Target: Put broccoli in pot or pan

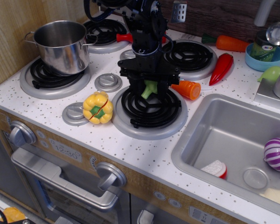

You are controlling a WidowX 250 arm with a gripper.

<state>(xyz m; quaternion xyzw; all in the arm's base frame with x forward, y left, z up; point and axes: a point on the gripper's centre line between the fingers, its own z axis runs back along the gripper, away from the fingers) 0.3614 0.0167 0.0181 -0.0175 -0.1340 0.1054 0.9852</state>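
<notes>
My black gripper [149, 88] hangs over the front middle burner [149, 109] and is shut on the light-green broccoli [149, 88], which it holds a little above the coil. Only a small part of the broccoli shows between the fingers. The shiny steel pot [62, 45] stands empty on the front left burner, well to the left of the gripper.
A yellow pepper [98, 108] lies left of the middle burner. An orange piece [189, 89], a red chilli [221, 68] and a carrot [231, 44] lie to the right. The sink [233, 140] holds a purple onion [276, 154]. A blue bowl [265, 56] stands at the back right.
</notes>
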